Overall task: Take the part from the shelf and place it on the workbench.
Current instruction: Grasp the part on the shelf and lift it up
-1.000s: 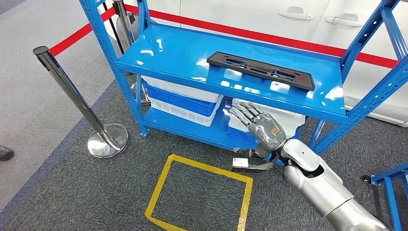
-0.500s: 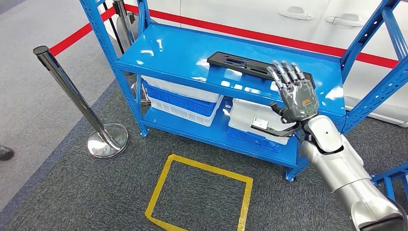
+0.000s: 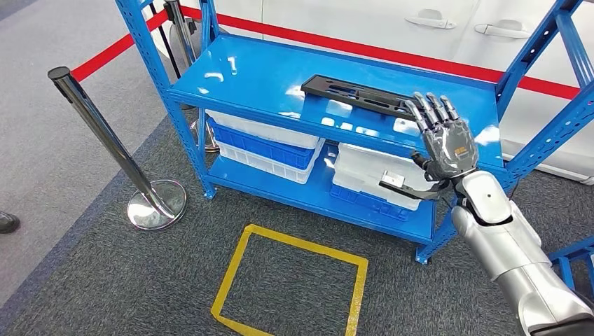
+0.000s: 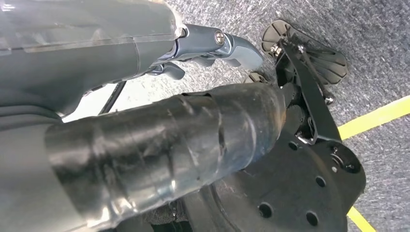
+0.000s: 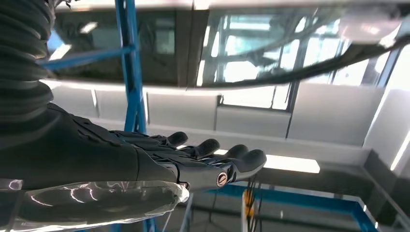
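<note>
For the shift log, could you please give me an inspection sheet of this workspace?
Surface: blue shelf, glossy top, bearing the part.
Job's things: black part flat on the top level, not held.
Clutter: white bins on the lower level.
Hands: right hand raised near the part's end, fingers apart, holding nothing; left hand hangs over the floor.
Cables: thin dark ones in the background.
Surroundings: post, yellow square, red line.

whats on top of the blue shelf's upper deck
A long black part lies flat on the upper deck. The right hand, open, covers the part's right end, so that end cannot be seen.
</note>
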{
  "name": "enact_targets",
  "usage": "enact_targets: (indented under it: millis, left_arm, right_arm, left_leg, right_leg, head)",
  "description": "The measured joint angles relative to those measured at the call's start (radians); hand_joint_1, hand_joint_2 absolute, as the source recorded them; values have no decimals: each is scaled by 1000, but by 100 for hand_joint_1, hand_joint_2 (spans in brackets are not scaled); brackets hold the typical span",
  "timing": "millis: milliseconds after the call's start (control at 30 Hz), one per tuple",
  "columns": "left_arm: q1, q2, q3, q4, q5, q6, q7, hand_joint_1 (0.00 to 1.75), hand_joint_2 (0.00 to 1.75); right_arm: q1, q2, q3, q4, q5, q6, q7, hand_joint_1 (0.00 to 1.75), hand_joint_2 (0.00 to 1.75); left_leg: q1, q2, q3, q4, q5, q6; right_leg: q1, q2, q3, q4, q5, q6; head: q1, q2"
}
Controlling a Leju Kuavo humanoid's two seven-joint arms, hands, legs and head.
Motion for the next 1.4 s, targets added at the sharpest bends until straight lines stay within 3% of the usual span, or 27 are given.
enact_targets:
  millis: [200,333,467,1067,1200,1267,1333,1400]
  left_arm:
    - [0,-10,-39,0,55,3,-5,0,0]
    - [0,-13,-64,0,81,3,-5,0,0]
    - [0,-16,-90,0,111,3,-6,0,0]
    - [0,-16,-208,0,226,4,-7,0,0]
    - [0,-16,-235,0,247,4,-8,0,0]
    - [0,-16,-248,0,257,4,-8,0,0]
    - [0,-17,-257,0,262,4,-8,0,0]
    - [1,-17,-263,0,267,4,-8,0,0]
  right_arm:
    - [33,-1,0,-19,-90,125,-48,0,175]
    - [48,-1,1,-39,-111,159,-58,0,175]
    - [59,-1,3,-68,-134,179,-68,0,0]
    - [79,-1,4,-134,-152,196,-76,0,0]
    - [82,-1,4,-144,-152,196,-72,0,0]
    - [83,-4,4,-151,-152,195,-70,0,0]
    - [82,-9,3,-159,-151,194,-68,0,0]
    - [84,-13,3,-161,-152,194,-67,0,0]
  left_leg:
    - [0,0,0,0,0,0]
    - [0,0,0,0,0,0]
    - [0,0,0,0,0,0]
    - [-5,0,-5,6,0,2]
    - [-8,0,-9,10,1,11]
    - [-6,2,-7,0,8,21]
    - [0,4,-1,-20,21,34]
    - [2,6,0,-29,26,41]
  right_leg:
    - [0,0,0,0,0,0]
    - [0,0,0,0,0,0]
    - [0,0,0,0,0,0]
    - [-6,0,-2,-1,3,5]
    - [-9,0,-4,-3,6,12]
    - [-10,0,-4,-5,7,18]
    - [-9,-3,-20,28,-17,24]
    - [-10,-7,-75,135,-72,27]
  head:
    - [0,0]
    - [0,0]
    - [0,0]
    - [0,0]
    - [0,0]
    - [0,0]
    - [1,0]
    - [1,0]
